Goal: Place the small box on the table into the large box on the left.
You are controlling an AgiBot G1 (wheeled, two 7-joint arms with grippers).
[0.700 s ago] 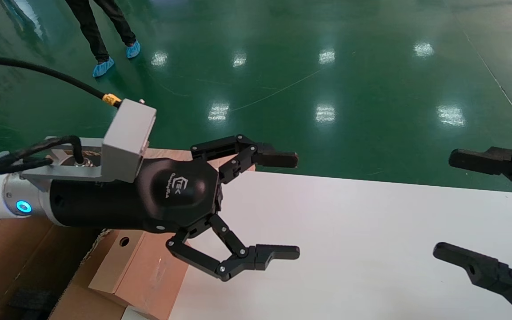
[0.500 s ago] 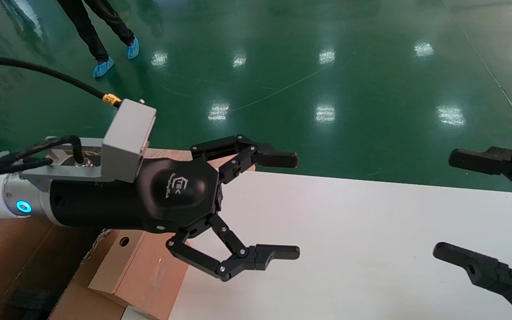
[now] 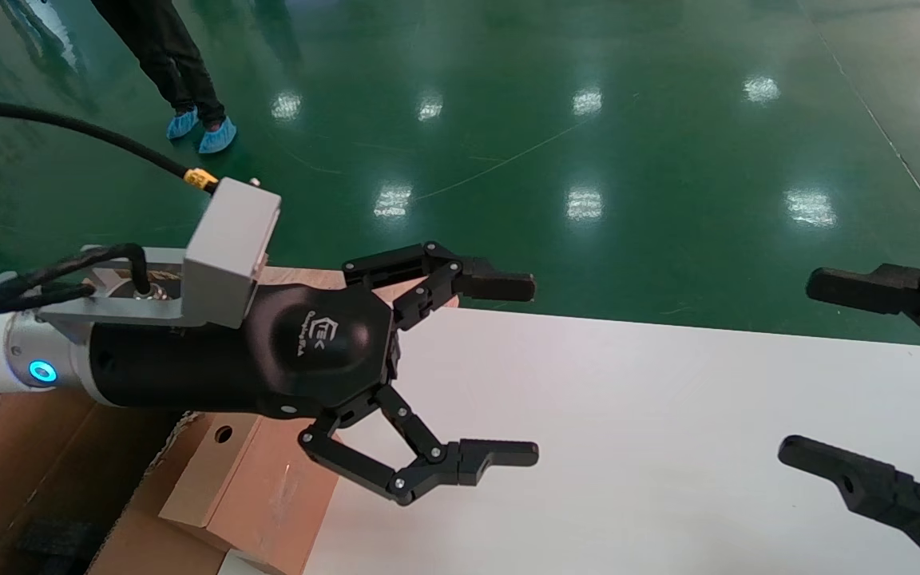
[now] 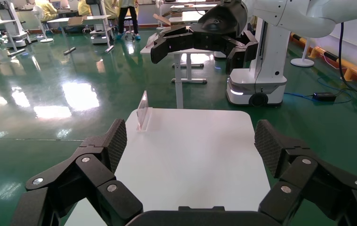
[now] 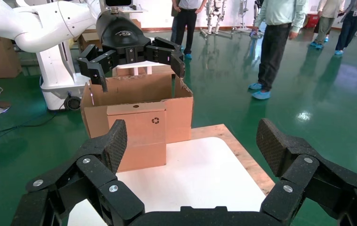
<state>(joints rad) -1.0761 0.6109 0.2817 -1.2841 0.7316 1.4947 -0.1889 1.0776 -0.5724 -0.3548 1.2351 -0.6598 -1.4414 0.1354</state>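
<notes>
Working over the white tabletop (image 3: 668, 447), rounded corners, on a glossy green floor (image 3: 588, 120); people stand in the room beyond. A bare wooden board (image 5: 242, 155) shows along one tabletop edge.

The large box (image 5: 139, 101), brown corrugated with ragged flaps, stands at my left end of the tabletop. The small box (image 5: 136, 136) is upright at that end, right against the carton's outer wall, hole and recycling mark visible on it; not inside the carton.

My left tool (image 3: 508, 371) hovers above the small box and the tabletop edge, pointing toward my right, spread wide, nothing in it. My right tool (image 3: 811, 371) hangs at the opposite side, facing the left one, likewise spread wide and empty.
</notes>
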